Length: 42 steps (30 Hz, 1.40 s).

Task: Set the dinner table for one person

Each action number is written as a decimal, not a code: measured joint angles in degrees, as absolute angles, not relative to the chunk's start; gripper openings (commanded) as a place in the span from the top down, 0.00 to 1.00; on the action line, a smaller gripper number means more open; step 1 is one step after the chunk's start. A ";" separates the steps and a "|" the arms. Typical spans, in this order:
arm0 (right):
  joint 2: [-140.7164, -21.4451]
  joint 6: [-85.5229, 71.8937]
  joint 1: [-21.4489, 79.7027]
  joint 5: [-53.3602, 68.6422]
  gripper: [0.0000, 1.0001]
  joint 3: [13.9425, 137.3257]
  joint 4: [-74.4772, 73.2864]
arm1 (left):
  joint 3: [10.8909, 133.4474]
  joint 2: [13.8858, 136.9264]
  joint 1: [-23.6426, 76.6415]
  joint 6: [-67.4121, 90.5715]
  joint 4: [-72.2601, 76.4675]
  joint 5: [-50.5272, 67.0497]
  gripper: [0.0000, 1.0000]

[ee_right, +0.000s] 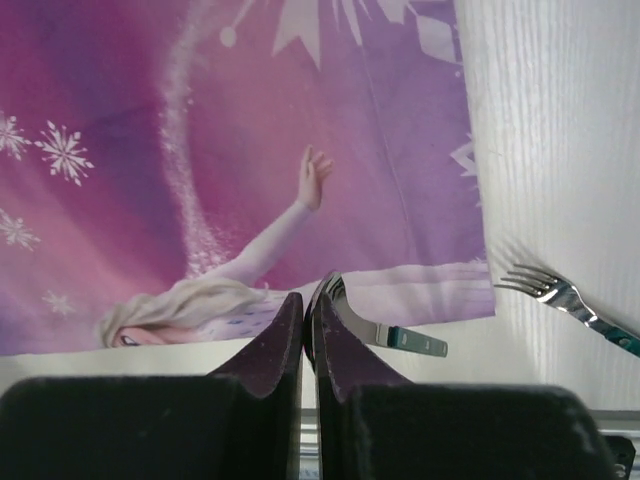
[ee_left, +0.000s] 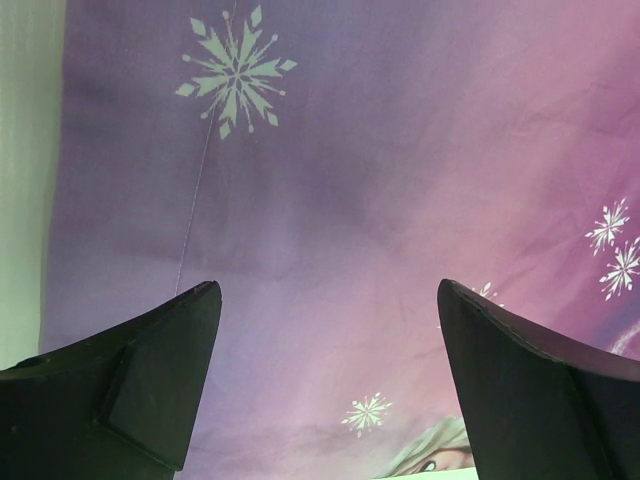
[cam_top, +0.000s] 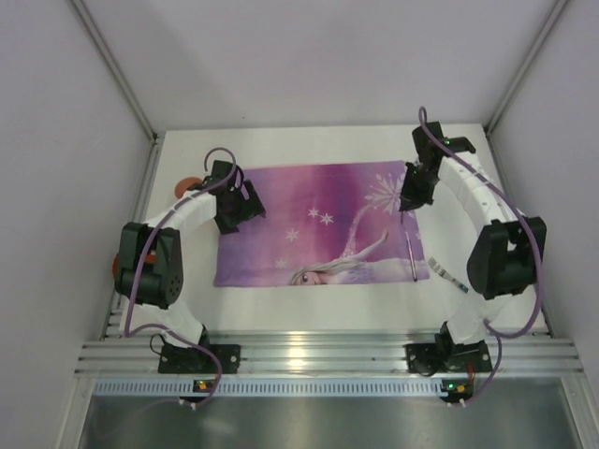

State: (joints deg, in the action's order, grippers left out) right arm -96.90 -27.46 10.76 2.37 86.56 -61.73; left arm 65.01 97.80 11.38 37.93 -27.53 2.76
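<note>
The white counter (cam_top: 309,313) lies under the purple placemat (cam_top: 318,224) and shows as a bare margin around it. Off the placemat's left edge, an orange-red thing (cam_top: 189,182) sits mostly hidden behind the left arm. The left pincer (ee_left: 328,290) hangs over the placemat's left part, jaws wide, holding nothing. The placemat is printed with white snowflakes and a fair-haired figure with one arm raised. Above its right part hangs a teal-handled utensil (ee_right: 415,342). Its metal end is held in the right pincer (ee_right: 307,300), which is closed tight. Right of the placemat, a fork (ee_right: 548,285) rests on the counter.
</note>
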 measured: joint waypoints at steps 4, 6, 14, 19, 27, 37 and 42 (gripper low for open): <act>-106.17 -27.73 10.79 3.25 1.00 95.68 -62.02 | 65.54 97.80 11.38 37.36 -27.81 2.76 0.06; -111.31 -28.10 10.81 3.31 1.00 99.74 -62.22 | 65.60 97.86 11.38 37.32 -27.86 2.83 0.06; -127.17 -29.89 10.61 4.01 1.00 111.98 -63.99 | 66.78 98.78 11.38 36.80 -28.34 3.20 0.06; -131.85 -32.51 9.58 4.80 1.00 118.32 -64.84 | 66.96 98.94 11.38 36.42 -28.36 3.20 0.06; -135.28 -34.79 8.49 6.85 0.26 122.83 -62.98 | 67.44 101.71 11.38 36.40 -28.38 3.90 0.06; -127.39 -30.37 8.14 4.82 0.03 112.33 -60.90 | 72.77 105.43 11.60 36.25 -28.93 4.91 0.06; -106.50 -28.69 3.55 1.83 0.05 92.47 -60.18 | 74.15 105.75 12.08 36.29 -28.80 5.54 0.06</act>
